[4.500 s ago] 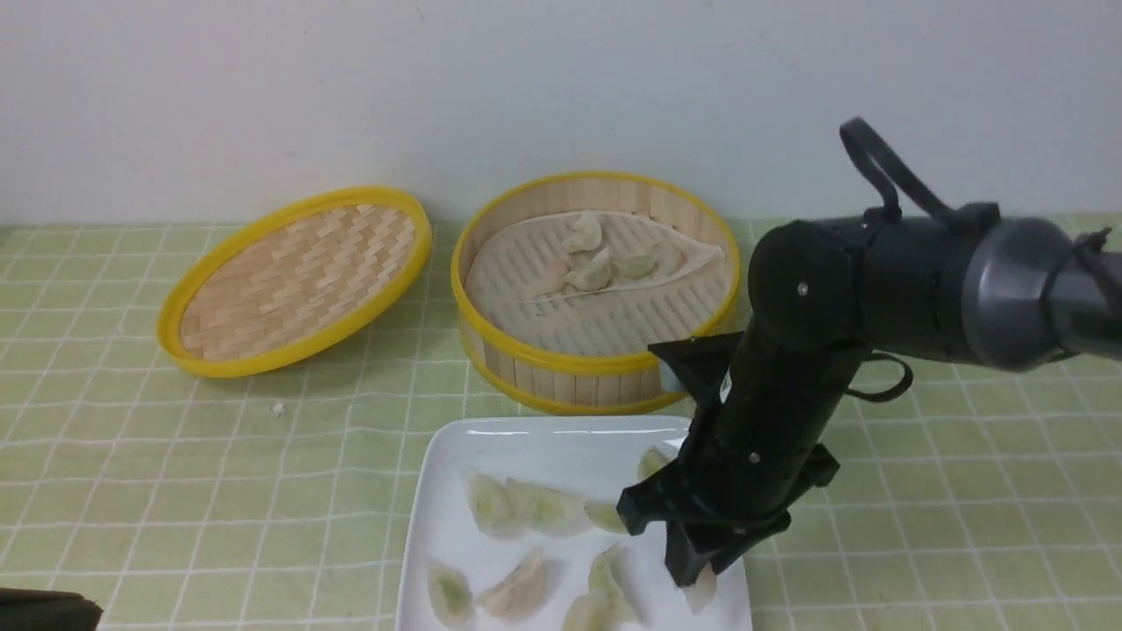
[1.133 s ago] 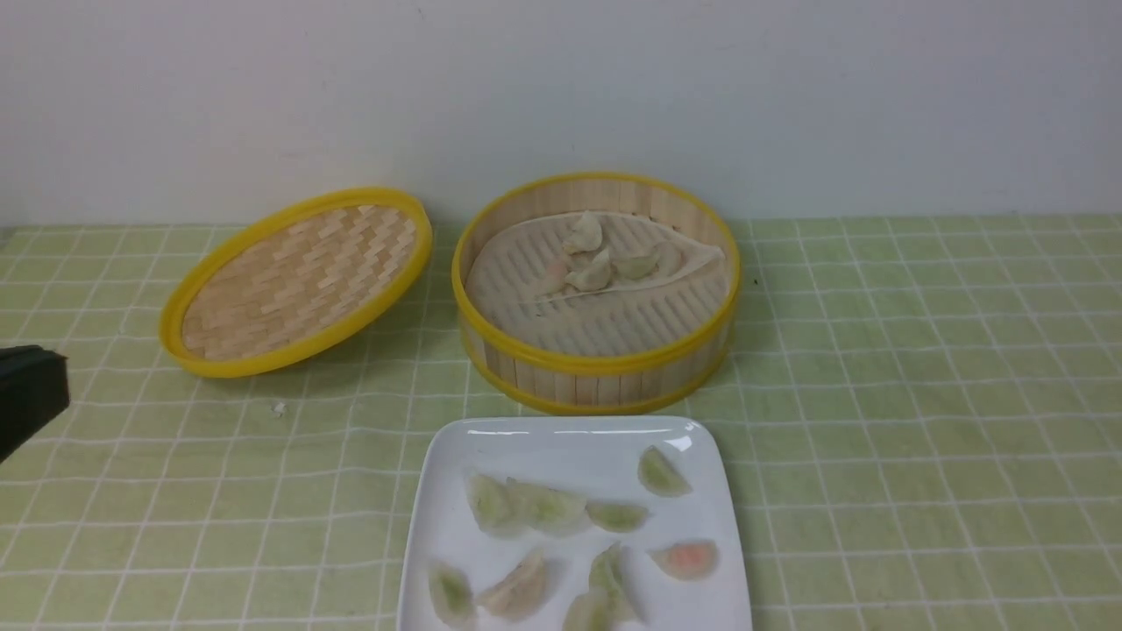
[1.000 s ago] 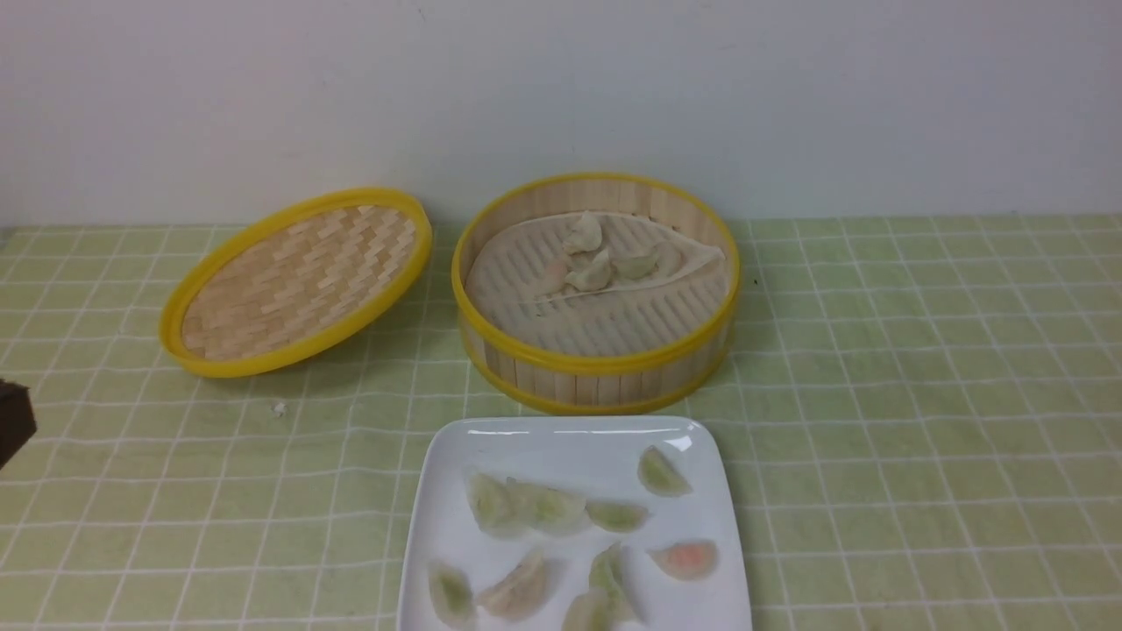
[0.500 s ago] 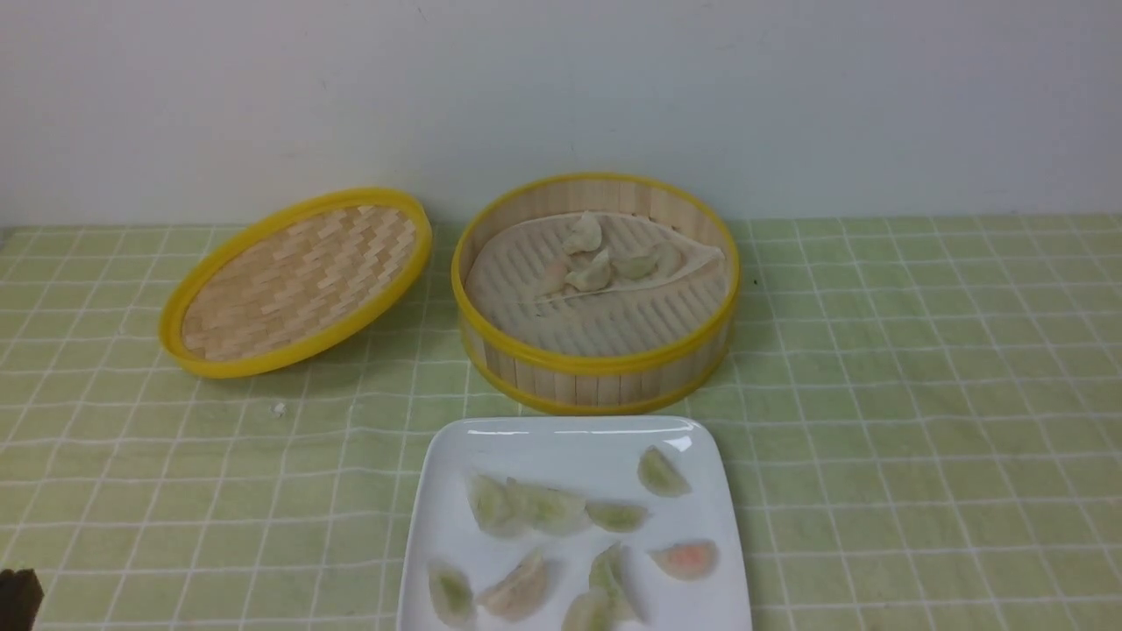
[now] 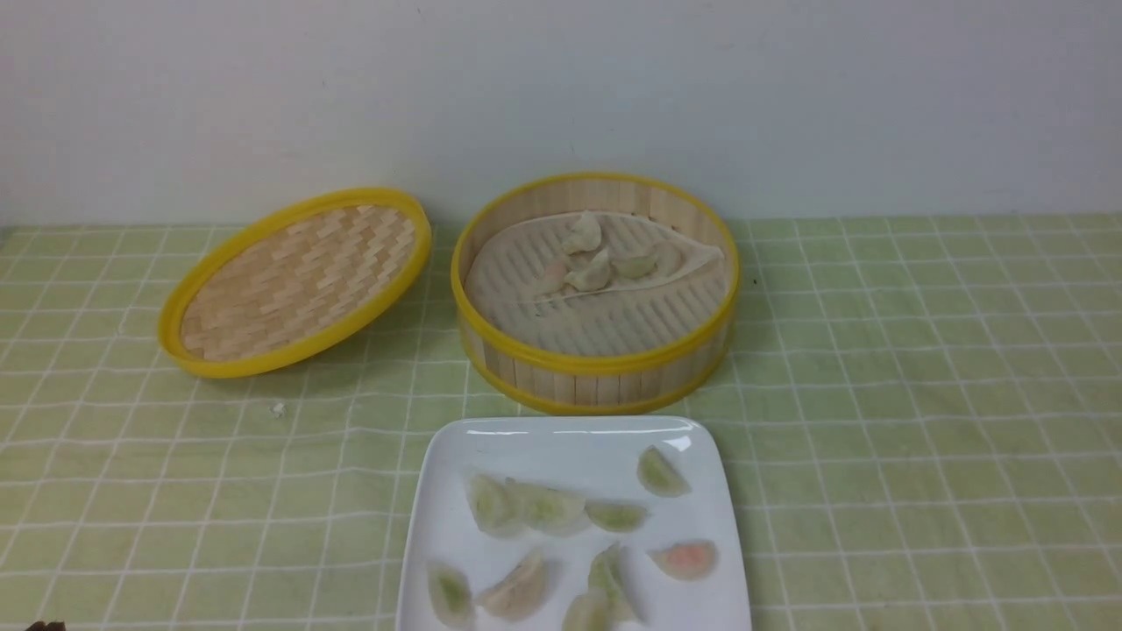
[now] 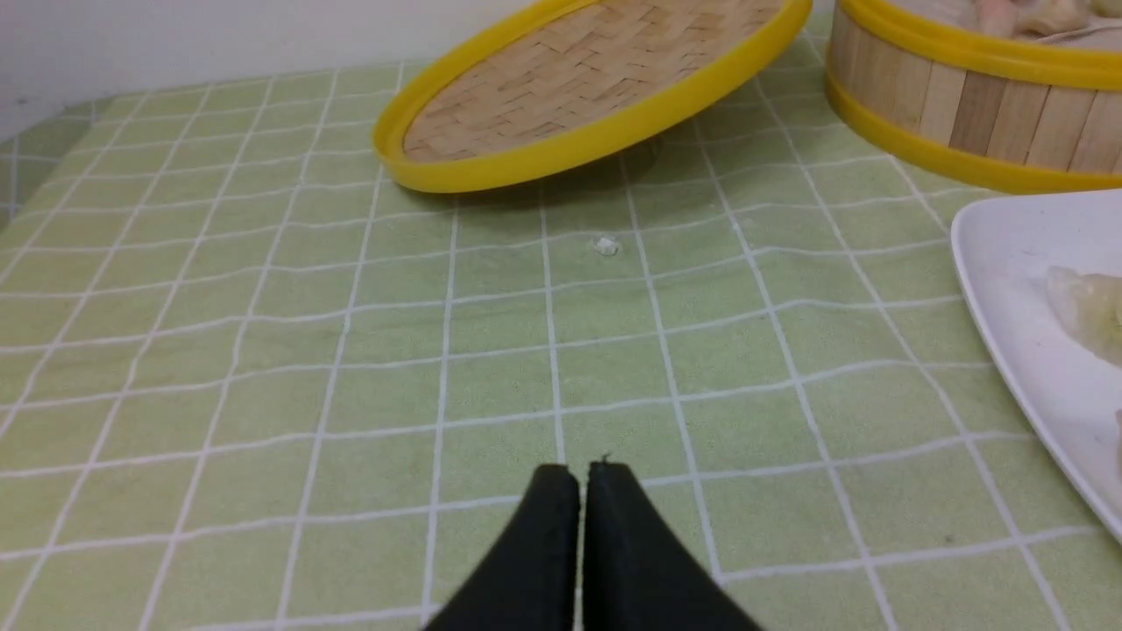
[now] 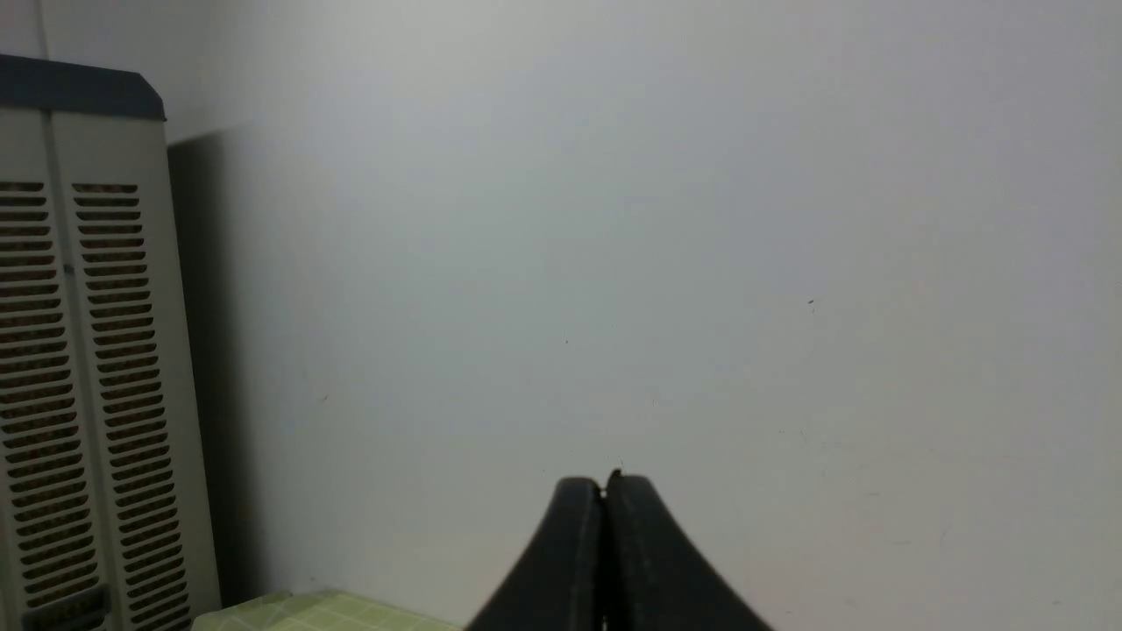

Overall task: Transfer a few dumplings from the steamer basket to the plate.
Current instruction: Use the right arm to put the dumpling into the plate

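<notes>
The steamer basket [image 5: 596, 364] stands at the back middle of the table, with several dumplings [image 5: 594, 272] on its pale liner. In front of it lies the white plate [image 5: 561, 443], with several dumplings [image 5: 543, 508] on it; one is pinkish [image 5: 688, 558]. My left gripper [image 6: 583, 469] is shut and empty, low over the cloth to the left of the plate [image 6: 1008, 263]. Only a dark sliver of it [image 5: 44, 626] shows in the front view's bottom left corner. My right gripper [image 7: 604, 479] is shut and empty, facing the wall, and is out of the front view.
The shallow woven lid [image 5: 294, 280] leans tilted to the left of the basket, also seen in the left wrist view [image 6: 578, 96]. A small white crumb [image 5: 278, 408] lies on the green checked cloth. A vented grey cabinet [image 7: 79, 394] stands by the wall.
The right arm, which stood over the plate earlier, has left the front view, and a pinkish dumpling now lies there. The left arm has drawn back down to the bottom left corner.
</notes>
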Robot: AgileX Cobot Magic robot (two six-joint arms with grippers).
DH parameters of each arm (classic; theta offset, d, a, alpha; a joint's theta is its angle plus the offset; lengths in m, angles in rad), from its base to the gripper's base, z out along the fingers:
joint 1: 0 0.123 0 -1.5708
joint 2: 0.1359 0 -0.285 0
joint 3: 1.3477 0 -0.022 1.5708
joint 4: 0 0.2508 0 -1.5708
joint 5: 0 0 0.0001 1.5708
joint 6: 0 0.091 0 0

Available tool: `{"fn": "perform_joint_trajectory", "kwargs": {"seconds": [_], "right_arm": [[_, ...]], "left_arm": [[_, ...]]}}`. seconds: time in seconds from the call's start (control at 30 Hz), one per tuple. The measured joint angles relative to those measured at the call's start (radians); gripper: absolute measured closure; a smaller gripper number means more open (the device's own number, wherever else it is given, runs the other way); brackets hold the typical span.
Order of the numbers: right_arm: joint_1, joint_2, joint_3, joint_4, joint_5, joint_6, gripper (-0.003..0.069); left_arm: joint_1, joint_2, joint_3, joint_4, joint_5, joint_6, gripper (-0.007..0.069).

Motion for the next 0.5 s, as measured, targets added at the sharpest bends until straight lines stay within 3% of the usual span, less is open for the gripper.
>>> {"fn": "perform_joint_trajectory", "kwargs": {"seconds": [0.5], "right_arm": [[0.0,0.0,0.0,0.0,0.0,0.0,0.0673]], "left_arm": [[0.0,0.0,0.0,0.0,0.002,0.0,0.0631]]}}
